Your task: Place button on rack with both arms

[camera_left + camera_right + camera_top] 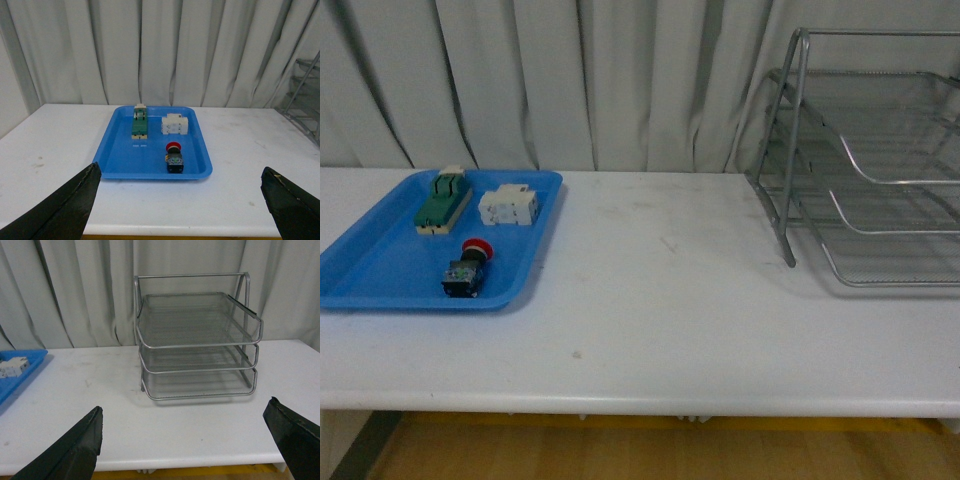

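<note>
The button, red cap on a black body, lies in the blue tray at the table's left; it also shows in the left wrist view. The silver wire rack stands at the right; the right wrist view shows it with its three tiers empty. My left gripper is open and empty, back from the tray over the table's front edge. My right gripper is open and empty, in front of the rack. Neither arm shows in the front view.
In the blue tray also lie a green-and-cream switch and a white rectangular block. White curtains hang behind the table. The white table's front edge is close to both grippers.
</note>
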Motion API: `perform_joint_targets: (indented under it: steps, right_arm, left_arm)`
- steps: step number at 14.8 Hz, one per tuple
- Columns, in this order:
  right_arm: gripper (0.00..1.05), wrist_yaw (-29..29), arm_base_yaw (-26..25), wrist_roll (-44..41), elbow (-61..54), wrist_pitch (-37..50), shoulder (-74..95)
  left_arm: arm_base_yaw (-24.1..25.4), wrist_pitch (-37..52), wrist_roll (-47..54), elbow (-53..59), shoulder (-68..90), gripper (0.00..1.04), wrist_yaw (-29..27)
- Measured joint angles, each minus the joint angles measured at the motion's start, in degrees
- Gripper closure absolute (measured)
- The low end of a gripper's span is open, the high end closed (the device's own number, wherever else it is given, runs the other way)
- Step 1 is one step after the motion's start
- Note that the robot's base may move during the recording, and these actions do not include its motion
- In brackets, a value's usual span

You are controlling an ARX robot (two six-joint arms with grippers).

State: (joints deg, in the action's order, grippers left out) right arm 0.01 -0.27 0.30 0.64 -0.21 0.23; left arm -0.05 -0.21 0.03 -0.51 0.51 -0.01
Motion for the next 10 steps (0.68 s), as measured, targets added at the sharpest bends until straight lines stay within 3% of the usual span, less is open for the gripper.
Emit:
perform_joint_targets:
  steps: [8,9,10]
  right_arm:
    - [0.06,0.0,0.0,0.0,0.0,0.0,0.0]
    - [0.06,-6.01,-2.19,2.62,0.09,0.74,1.81]
    - [0.06,-14.27,-7.04,7.65,1.55,8.44,11.28]
  left_arm:
    - [0.0,0.0,0.0,0.0,0.0,0.07,0.0]
    - [0.0,0.0,0.0,0.0,0.0,0.07,-0.04]
    - [0.0,0.02,0.0,0.0,0.0,0.07,0.02]
